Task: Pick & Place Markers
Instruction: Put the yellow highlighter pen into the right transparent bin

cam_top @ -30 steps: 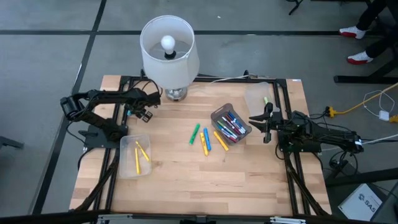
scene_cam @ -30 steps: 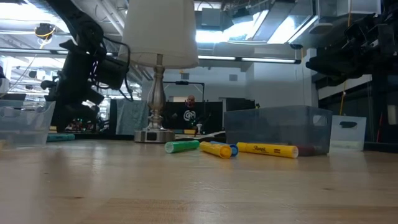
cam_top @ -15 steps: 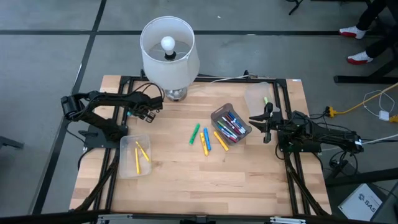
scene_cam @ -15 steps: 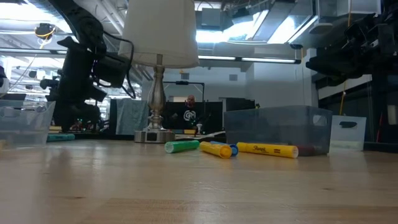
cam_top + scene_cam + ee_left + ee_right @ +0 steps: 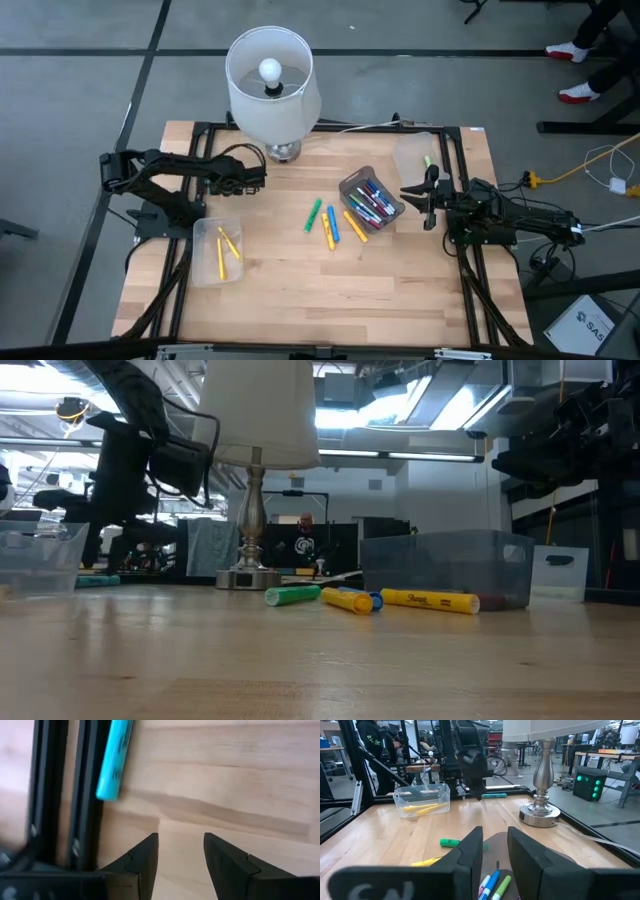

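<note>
Wooden desk (image 5: 300, 290), lamp (image 5: 272, 80) at the far edge. I see markers in three places: loose ones (image 5: 330, 225) at the centre, more in the grey bin (image 5: 371, 196) beside them, two yellow in the clear bin (image 5: 217, 250) on the left. One teal marker (image 5: 115, 760) lies by the frame rail. My left end effector (image 5: 252, 180) hovers near the lamp base, fingers apart, holding nothing. My right end effector (image 5: 412, 193) waits just beside the grey bin, fingers narrowly parted, empty.
</note>
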